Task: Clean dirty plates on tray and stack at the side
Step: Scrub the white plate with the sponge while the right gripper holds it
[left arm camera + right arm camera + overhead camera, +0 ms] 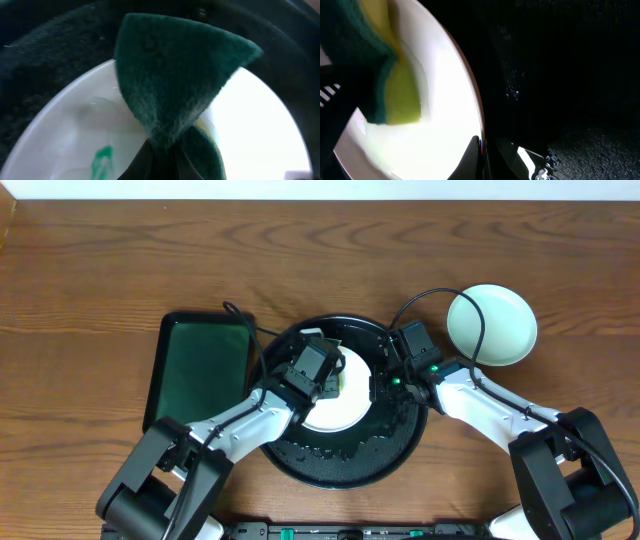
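The white plate (pixel 335 412) lies in the black tray (pixel 350 468), slightly toward 10 o'clock of its centre. The left gripper (pixel 333 376) is over the plate's 12 o'clock side, pinching a green sponge (pixel 175 75) that hangs on the plate. A teal smear (pixel 102 160) marks the plate just beside the sponge. The right gripper (pixel 482 152), at the plate's 3 o'clock, clamps the plate's rim. A mint plate (pixel 495 330) sits on the table at 2 o'clock from the tray, apart from it. A green tray (pixel 198 370) lies at 9 o'clock.
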Motion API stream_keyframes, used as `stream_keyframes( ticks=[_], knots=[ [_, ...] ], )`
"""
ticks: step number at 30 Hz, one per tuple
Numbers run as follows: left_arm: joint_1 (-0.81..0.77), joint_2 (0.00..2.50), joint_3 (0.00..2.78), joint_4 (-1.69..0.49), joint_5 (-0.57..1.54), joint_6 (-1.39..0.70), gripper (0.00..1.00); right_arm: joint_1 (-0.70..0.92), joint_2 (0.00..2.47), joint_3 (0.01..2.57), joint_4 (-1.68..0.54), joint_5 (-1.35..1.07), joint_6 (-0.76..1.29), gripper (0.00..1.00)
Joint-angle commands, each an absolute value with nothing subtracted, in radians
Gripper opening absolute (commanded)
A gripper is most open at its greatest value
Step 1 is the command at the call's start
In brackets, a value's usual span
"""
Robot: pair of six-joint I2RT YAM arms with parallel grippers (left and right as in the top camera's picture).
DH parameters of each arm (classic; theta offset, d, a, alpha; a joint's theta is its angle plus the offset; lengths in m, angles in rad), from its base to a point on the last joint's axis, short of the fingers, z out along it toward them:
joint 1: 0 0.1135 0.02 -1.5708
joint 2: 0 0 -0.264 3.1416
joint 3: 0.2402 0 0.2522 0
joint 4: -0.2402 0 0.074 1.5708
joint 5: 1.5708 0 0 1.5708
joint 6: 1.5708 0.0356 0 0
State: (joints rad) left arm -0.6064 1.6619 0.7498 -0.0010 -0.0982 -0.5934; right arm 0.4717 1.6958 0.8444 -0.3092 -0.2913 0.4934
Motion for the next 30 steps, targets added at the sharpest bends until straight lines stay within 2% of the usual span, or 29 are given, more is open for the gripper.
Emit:
stream_keyframes(
  ticks=[1,7,13,15,21,23,30],
  knots=[
    [-0.522,1.711,0.730,-0.066,-0.404,-0.569,0.07,0.465,1.705,0.838,-0.326,-0.199,0.500,0.01],
    [-0.499,1.691,0.730,-0.112,-0.550,-0.502,0.07,0.465,1.705,0.838,-0.326,-0.199,0.500,0.01],
    [-0.502,1.610,0.730,-0.107,-0.555,-0.491,0.07,0.465,1.705,0.838,-0.326,-0.199,0.500,0.01],
    [-0.506,1.575,0.730,-0.107,-0.489,-0.491,0.07,0.465,1.705,0.838,-0.326,-0.199,0.500,0.01],
    [-0.508,1.506,0.730,-0.100,0.029,-0.492,0.07,0.465,1.705,0.838,-0.326,-0.199,0.500,0.01],
    [-0.514,1.515,0.729,-0.108,0.137,-0.495,0.07,0.466,1.705,0.838,-0.325,-0.199,0.500,0.01],
    [-0.555,1.598,0.723,-0.111,0.160,-0.493,0.07,0.466,1.705,0.838,-0.318,-0.199,0.500,0.01]
  ],
)
